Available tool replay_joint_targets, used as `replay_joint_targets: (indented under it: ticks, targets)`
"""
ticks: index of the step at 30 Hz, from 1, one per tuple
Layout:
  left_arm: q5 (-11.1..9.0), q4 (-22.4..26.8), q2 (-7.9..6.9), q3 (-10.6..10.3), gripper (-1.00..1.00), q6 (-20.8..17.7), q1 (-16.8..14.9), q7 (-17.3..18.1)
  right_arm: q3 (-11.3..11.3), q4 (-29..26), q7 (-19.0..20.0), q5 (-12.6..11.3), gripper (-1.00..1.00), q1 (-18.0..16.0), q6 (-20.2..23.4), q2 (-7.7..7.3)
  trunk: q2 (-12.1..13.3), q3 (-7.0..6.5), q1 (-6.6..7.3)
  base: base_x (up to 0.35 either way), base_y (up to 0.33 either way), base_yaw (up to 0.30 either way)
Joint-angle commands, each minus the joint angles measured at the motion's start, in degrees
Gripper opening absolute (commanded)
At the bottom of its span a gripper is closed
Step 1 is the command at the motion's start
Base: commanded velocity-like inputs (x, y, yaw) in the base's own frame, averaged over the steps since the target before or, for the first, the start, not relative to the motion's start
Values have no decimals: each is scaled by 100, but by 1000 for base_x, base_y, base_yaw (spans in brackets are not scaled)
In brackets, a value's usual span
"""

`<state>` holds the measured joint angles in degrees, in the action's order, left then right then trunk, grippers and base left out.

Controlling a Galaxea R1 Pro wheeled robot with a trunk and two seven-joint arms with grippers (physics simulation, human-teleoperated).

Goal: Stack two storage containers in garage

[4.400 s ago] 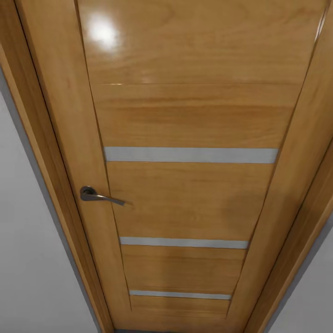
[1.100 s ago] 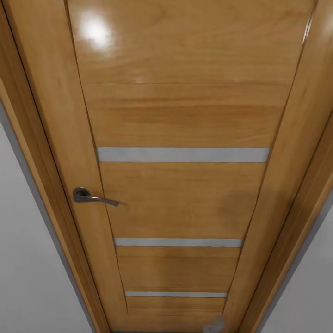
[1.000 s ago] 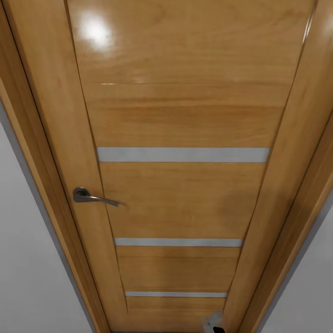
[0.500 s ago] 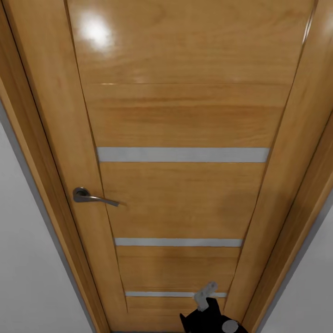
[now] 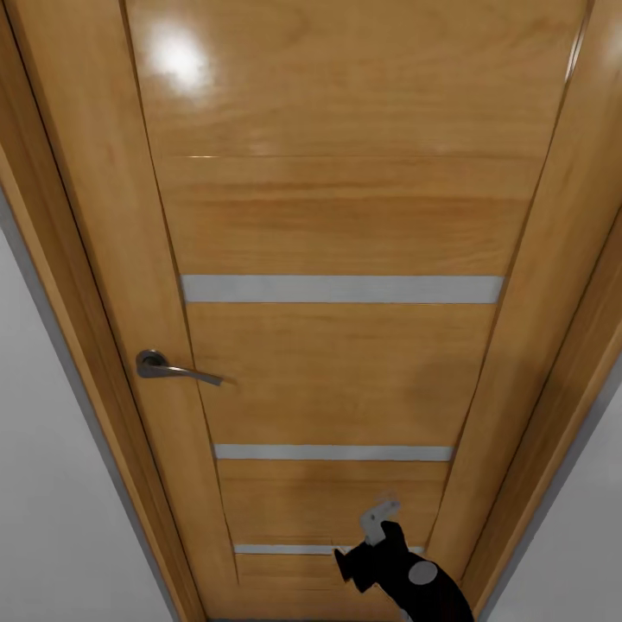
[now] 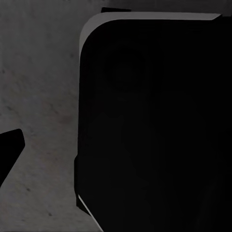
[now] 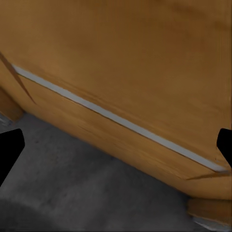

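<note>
head view: faces straight at a closed honey-coloured wooden door point(image 5: 345, 225) with pale horizontal strips, from close in front, the door narrowing toward the bottom.
left wrist view: points down, close above the dark grey rough concrete floor point(image 6: 38, 96), against a large black rounded block point(image 6: 154, 125).
right wrist view: looks from low and near at the door's foot point(image 7: 125, 63), tilted.
shared: door and a pale strip point(image 7: 116, 121) in head and right wrist views; concrete floor point(image 7: 87, 193) in both wrist views.
</note>
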<state>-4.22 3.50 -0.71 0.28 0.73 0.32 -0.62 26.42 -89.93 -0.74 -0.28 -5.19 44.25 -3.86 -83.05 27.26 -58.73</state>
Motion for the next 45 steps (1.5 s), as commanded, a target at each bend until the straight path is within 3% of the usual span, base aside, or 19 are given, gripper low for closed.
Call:
replay_joint_targets:
  ticks: [1, 3, 9, 11, 45]
  targets:
    - [-44, 10, 1, -2, 100, 6, 3, -5, 11, -3, -7, -5, 100, -69, 30, 1, -3, 5, 0, 0, 0, 0]
    - [-44, 10, -1, -2, 100, 6, 3, -5, 15, -1, -2, -6, 100, -159, 38, 65, -3, 5, 0, 0, 0, 0]
    - [-44, 10, -7, -6, 100, 6, 3, 0, 25, -15, -9, 1, 100, -309, 209, 484, -3, 5, 0, 0, 0, 0]
    - [-44, 11, -8, -9, 100, 6, 3, 0, 27, -16, -7, 1, 100, -365, 228, 530, -3, 5, 0, 0, 0, 0]
    - [-44, 19, -8, -10, 100, 6, 3, 1, 21, 13, 14, 1, 100, -1031, 250, 562, -3, 5, 0, 0, 0, 0]
